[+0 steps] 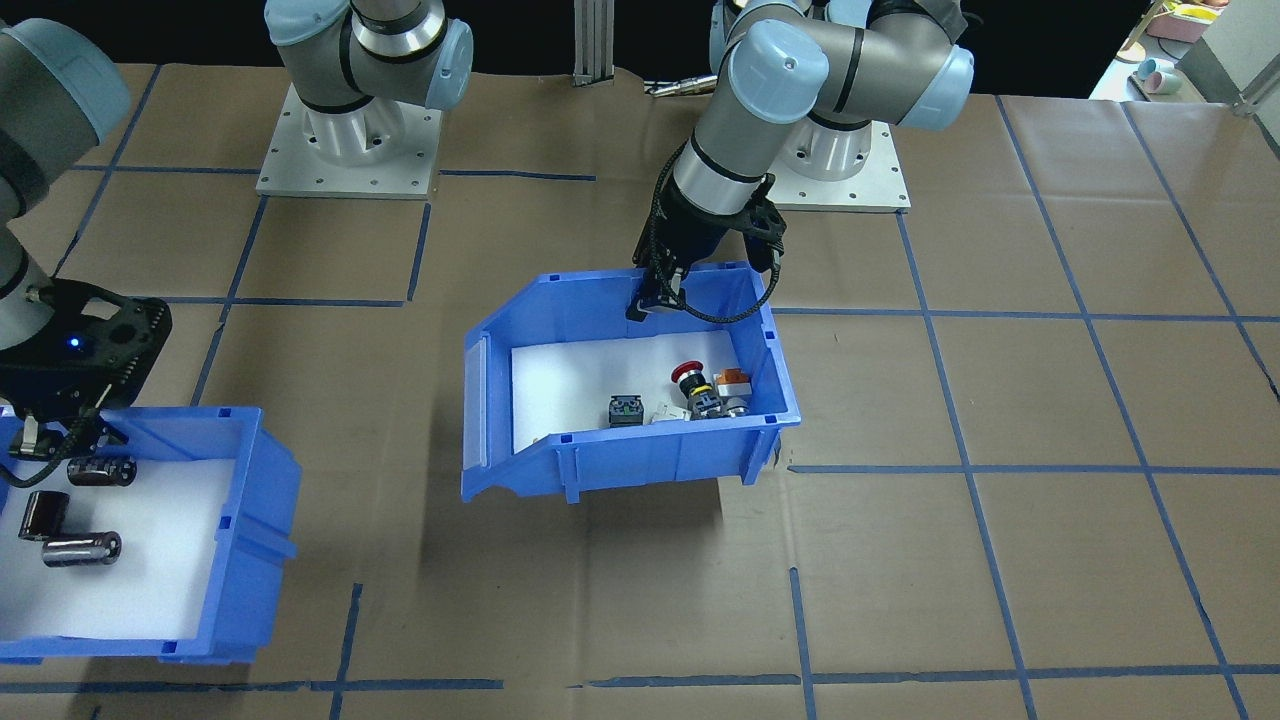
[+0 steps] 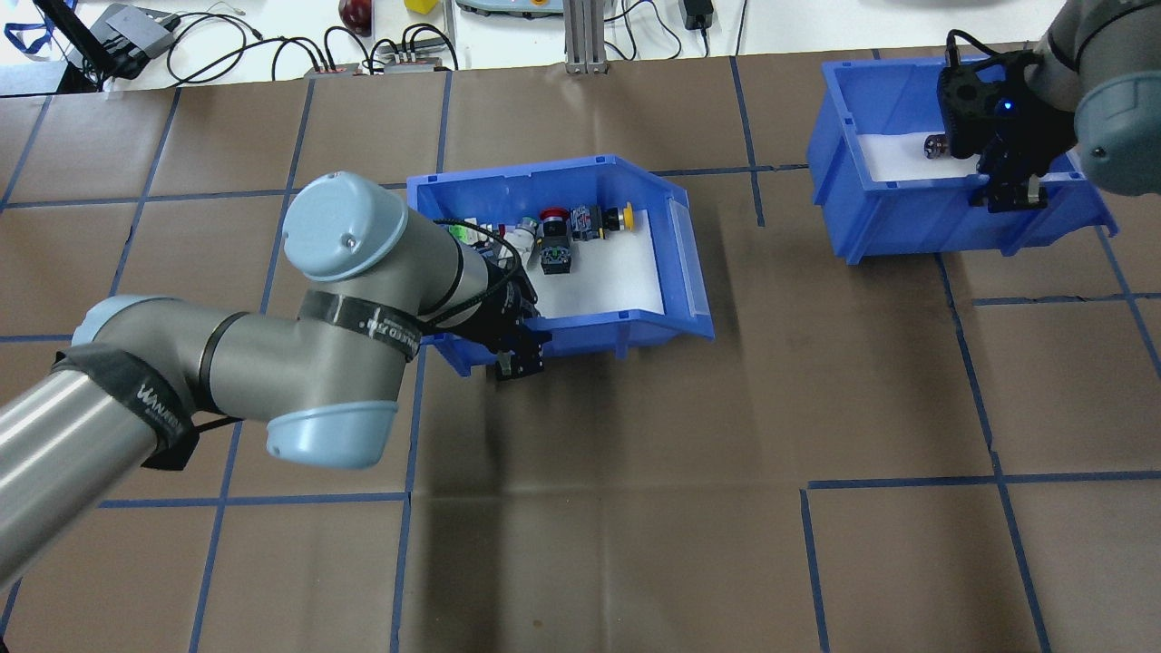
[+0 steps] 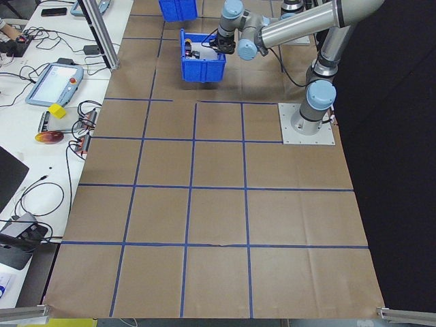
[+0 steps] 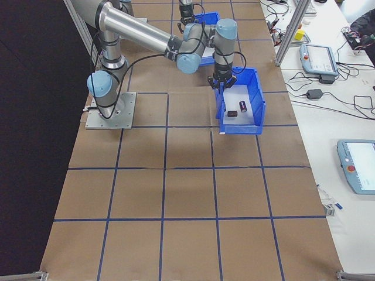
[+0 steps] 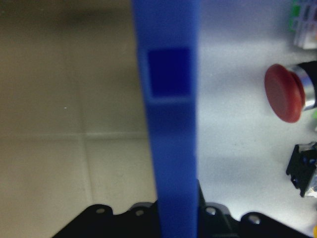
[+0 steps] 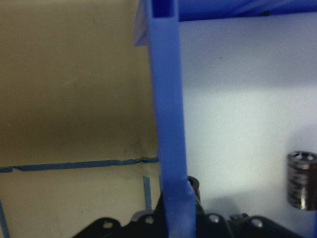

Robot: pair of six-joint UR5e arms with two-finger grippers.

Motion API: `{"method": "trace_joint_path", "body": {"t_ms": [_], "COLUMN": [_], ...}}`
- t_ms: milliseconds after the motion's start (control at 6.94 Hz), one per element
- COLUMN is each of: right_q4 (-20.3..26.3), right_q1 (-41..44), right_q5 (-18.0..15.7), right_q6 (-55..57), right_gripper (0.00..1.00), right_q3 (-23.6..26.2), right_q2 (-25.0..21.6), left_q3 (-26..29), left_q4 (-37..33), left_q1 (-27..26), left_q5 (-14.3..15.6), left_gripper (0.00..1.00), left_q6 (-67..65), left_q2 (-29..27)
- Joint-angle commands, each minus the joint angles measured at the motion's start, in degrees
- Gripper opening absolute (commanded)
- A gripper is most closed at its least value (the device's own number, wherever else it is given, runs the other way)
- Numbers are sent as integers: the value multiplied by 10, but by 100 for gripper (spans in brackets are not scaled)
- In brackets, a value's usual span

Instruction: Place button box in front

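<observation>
2 arms [image 2: 218, 363] of grey metal tubes with pale blue joint caps, black cables, black end effectors [image 2: 517, 358], white bolted base plates [image 1: 345, 150].

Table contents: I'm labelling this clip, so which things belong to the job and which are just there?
Job:
- button box
- left end effector, clamped on its wall

Just there:
- second blue bin holding dark cylinders
- right end effector, gripping that bin's wall
- teach pendant beside the table

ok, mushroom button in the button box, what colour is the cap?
Red. The mushroom button shows best in the left wrist view, lying on the white liner of the button box.
</observation>
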Motion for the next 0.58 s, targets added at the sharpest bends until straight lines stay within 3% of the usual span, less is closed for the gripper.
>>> {"method": "trace_joint_path", "body": {"t_ms": [0, 432], "right_q4": [0, 0], "right_q1": [-17, -18], "right_q5": [2, -3], "right_q6": [-12, -26], "right_gripper": [6, 6], "right_q3": [58, 106], "right_q2": [-50, -94], "left_q3": [103, 208], "left_q4": [-4, 3], "left_q1": [-6, -8], "left_q5": [-3, -20], "left_gripper": [0, 2], "left_q6": [8, 23], "left_q2": [-109, -219]}}
